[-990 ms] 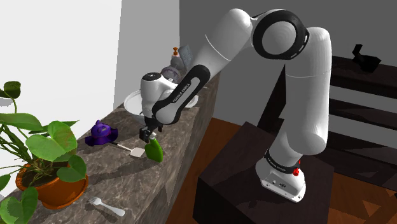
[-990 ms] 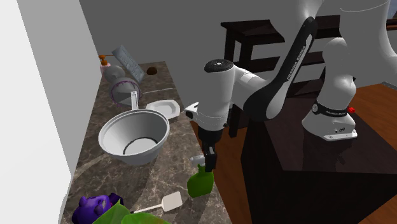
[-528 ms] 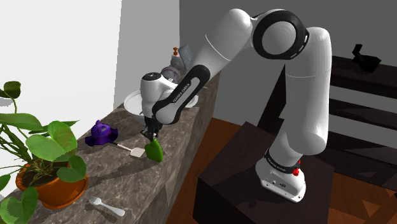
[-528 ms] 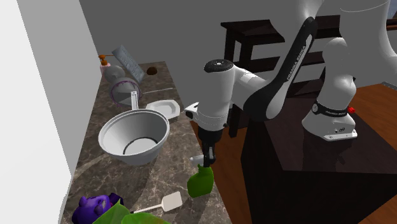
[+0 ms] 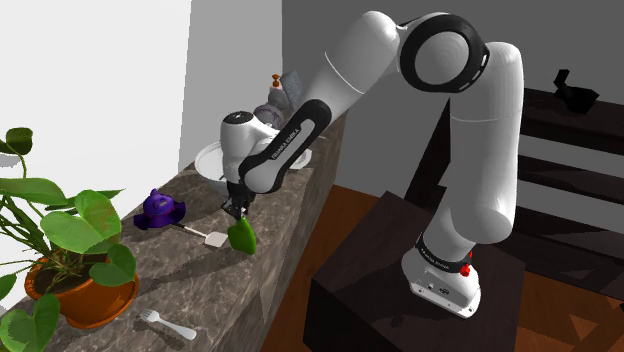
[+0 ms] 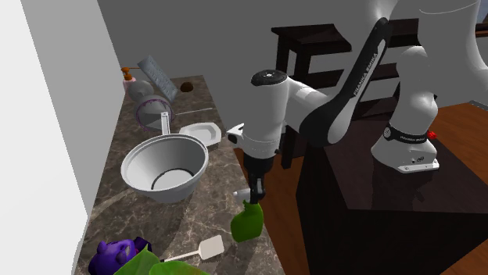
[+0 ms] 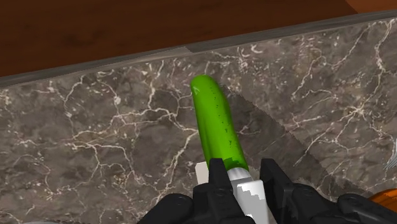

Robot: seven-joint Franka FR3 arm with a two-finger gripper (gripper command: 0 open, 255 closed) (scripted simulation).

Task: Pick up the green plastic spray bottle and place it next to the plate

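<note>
The bottle [image 7: 216, 121] stands on the worktop [image 7: 95, 146], close to the near edge on the stand's side. The end effector [image 7: 244, 167] sits over it and pinches the white spray head [image 7: 249, 194], clasping it on both sides. The bottle looks like light, stiff plastic. Its smooth green body is probably slippery and widens toward the base, so the narrow head and neck give the surer hold. Held this high, it may swing or twist once lifted.

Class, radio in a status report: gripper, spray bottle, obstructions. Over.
Gripper shut on white neck of green spray bottle. Bottle on dark marbled counter, near its edge. White spatula beside it, apart.
</note>
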